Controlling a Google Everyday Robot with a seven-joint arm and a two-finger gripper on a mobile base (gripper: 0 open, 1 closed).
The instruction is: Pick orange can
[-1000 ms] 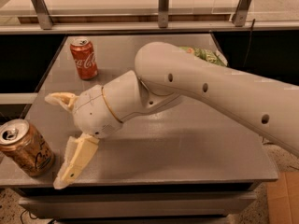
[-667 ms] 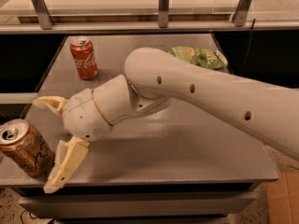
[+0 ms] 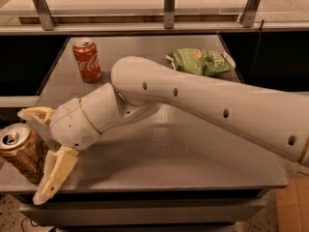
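The gripper (image 3: 33, 156) is found at the far left, low at the front edge of the table (image 3: 169, 163), and its two pale fingers (image 3: 55, 173) are spread wide apart, so nothing is held by it. The orange can (image 3: 18, 149) is placed at the same front-left corner, upright or only slightly leaned, and it is partly cut by the picture's edge. One finger is seen behind the can's top and the other just beside its right side, so the can is already partly taken between them. Whether any finger is touching the can cannot be told. Further back, a red Coca-Cola can (image 3: 87, 59) is standing well apart from the gripper; it is not the wanted one. The white arm (image 3: 193, 100) is stretched across the table from the right, and a green chip bag (image 3: 200, 62) is lying behind it, near the back right. As a judgement, the approach is nearly finished. The fingers are not yet closed, and the grasp and the lifting of the can are left to be done.
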